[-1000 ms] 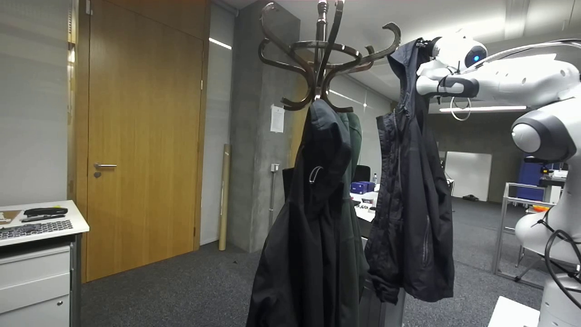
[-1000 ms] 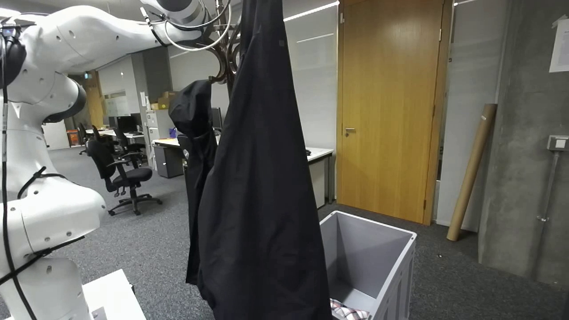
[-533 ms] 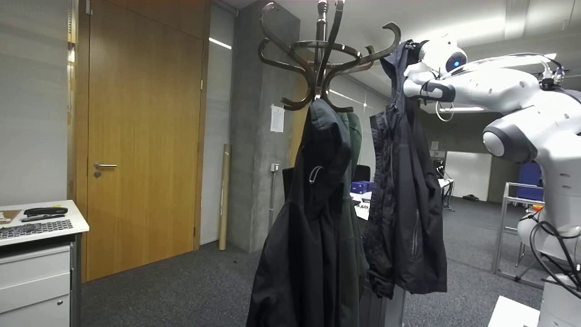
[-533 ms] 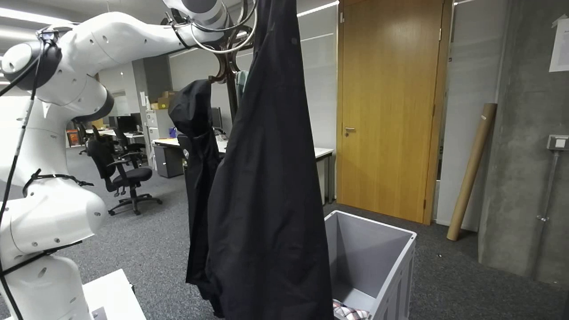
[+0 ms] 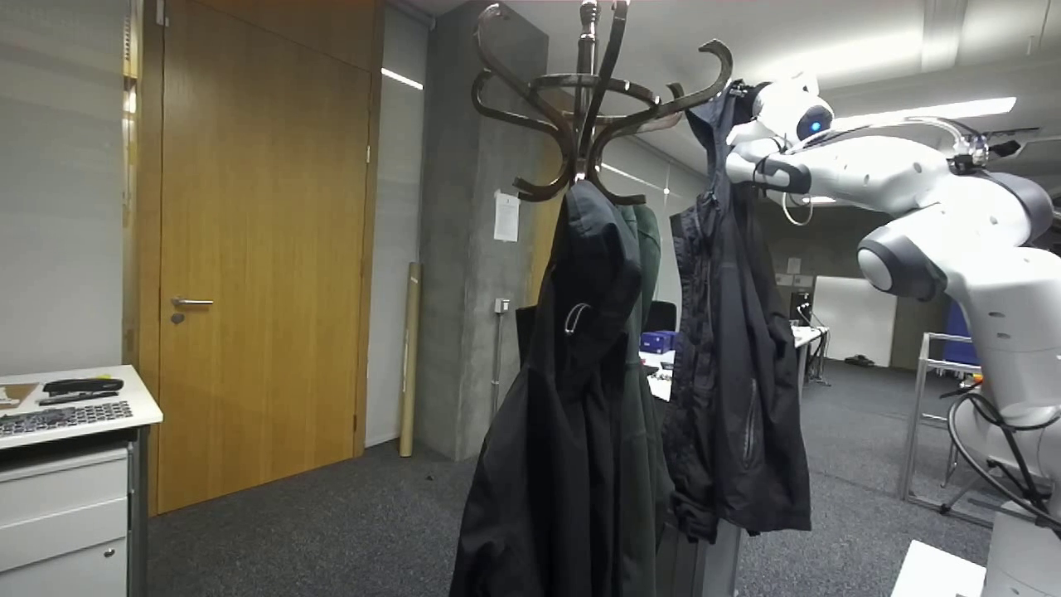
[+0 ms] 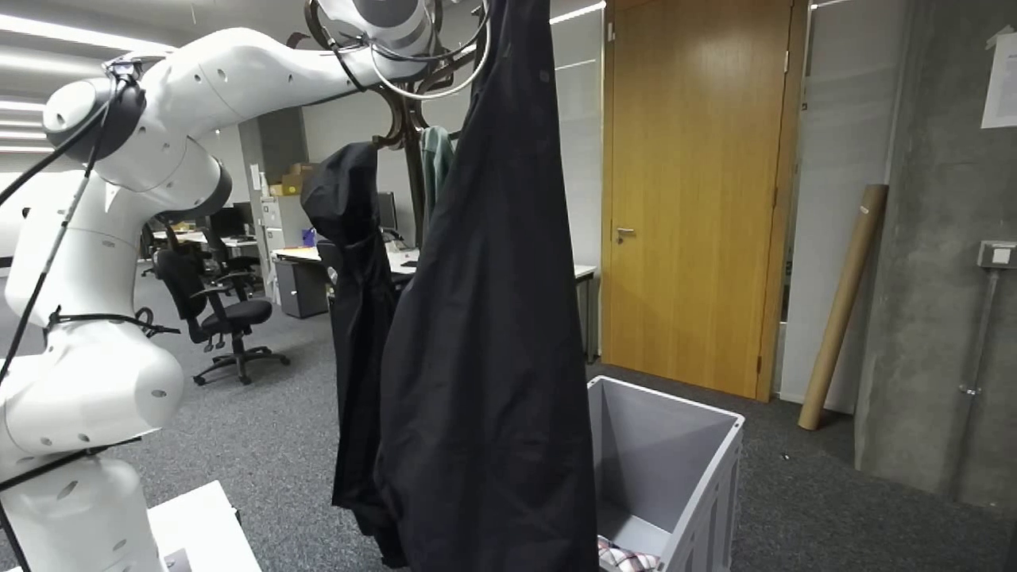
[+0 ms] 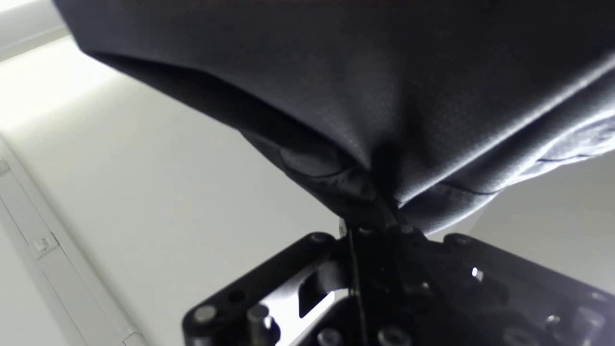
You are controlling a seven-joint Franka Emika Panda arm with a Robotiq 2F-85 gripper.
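- Grey carpet and a wooden door at the left of an exterior view.
- Coat stand, upper centre, with coats hanging below.
- Dark jacket, right of centre, hanging from the fingers, which pinch its bunched top: likely soft, limp, fairly light, perhaps slippery, hardly fragile; doubled cloth up there should give the surest hold.

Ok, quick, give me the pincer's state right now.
Pincer: closed, holding the dark jacket by bunched fabric, with the rest hanging below.
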